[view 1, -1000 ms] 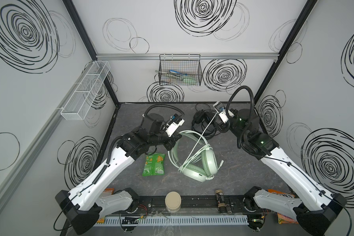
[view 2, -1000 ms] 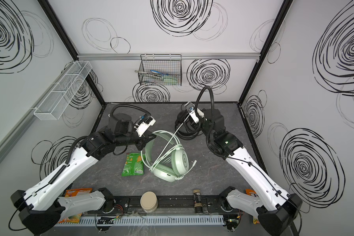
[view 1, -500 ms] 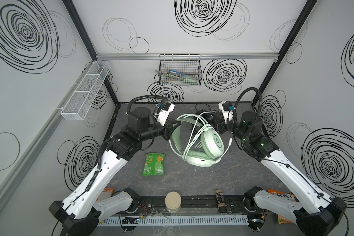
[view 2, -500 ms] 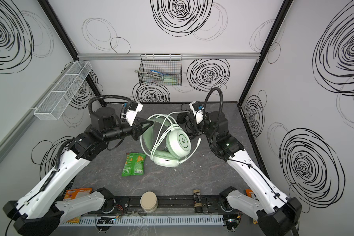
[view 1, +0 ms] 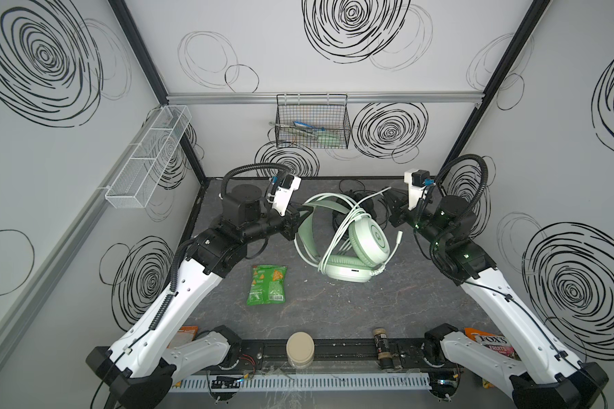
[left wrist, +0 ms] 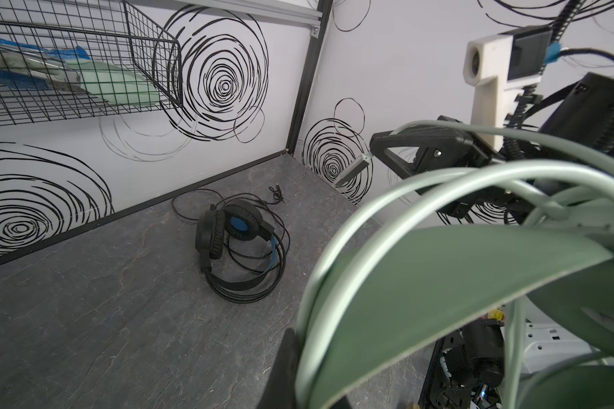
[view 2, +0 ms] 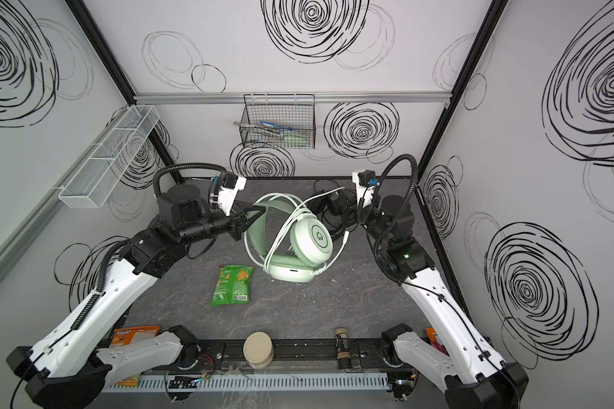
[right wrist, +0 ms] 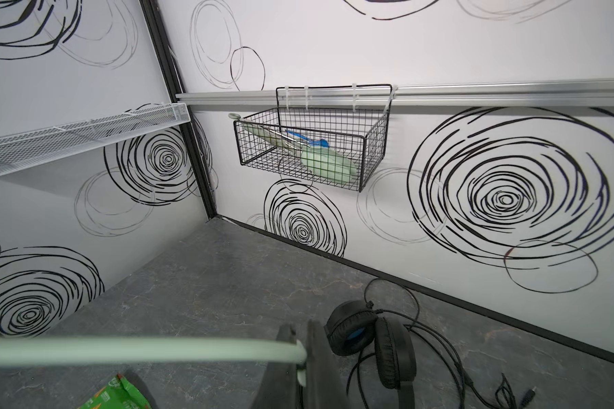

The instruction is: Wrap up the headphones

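Mint-green headphones (view 1: 367,240) are held in the air above the middle of the dark table (view 1: 334,311), their pale cable (view 1: 341,233) looping around them. The left claw (view 1: 306,213) is clamping the headband, and the right claw (view 1: 390,197) is pinching the cable. Black headphones (left wrist: 224,230) are lying behind them near the back wall, and a green snack bag (view 1: 267,285) is lying in front.

Mint-green hdset (view 1: 369,240) held in air over mid-table w/ pale cable (view 1: 338,236) looped round band; black hdset (left wrist: 224,230) flat behind.
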You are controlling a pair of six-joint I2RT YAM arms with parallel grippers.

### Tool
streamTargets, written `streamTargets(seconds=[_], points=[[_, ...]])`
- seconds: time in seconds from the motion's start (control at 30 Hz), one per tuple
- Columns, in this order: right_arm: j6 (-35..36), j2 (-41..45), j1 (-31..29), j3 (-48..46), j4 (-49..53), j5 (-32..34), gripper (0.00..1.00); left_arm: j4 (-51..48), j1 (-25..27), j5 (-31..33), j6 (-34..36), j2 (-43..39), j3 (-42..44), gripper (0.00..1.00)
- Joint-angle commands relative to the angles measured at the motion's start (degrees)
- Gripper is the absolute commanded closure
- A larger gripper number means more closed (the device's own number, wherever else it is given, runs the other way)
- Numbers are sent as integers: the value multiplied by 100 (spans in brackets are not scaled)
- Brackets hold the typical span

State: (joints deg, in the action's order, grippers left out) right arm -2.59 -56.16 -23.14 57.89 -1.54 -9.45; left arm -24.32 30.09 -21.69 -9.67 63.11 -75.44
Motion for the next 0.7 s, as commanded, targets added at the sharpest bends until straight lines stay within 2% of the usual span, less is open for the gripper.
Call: streamTargets(seconds=[0.0, 0.23, 0.4, 0.53, 0.67], points=[[-186, -5, 100, 71, -270, -2, 93, 634, -38, -201, -242, -80, -76, 100], [-408, -253, 93, -68, -478, -289, 95, 1212, -26, -886, -531, -111, 65, 100], [-746, -401, 77, -174, -801, -1009, 93, 2180, -15, -1176, -1295, -154, 318, 100], [-1072, -456, 66, -248, -1137, -1517, 92, 3198, -23, -1148, -2182, -137, 530, 100], [-1395, -535, 77, -142, -1332, -2050, 92, 3444, -63, -1083, -2376, 31, 415, 100]])
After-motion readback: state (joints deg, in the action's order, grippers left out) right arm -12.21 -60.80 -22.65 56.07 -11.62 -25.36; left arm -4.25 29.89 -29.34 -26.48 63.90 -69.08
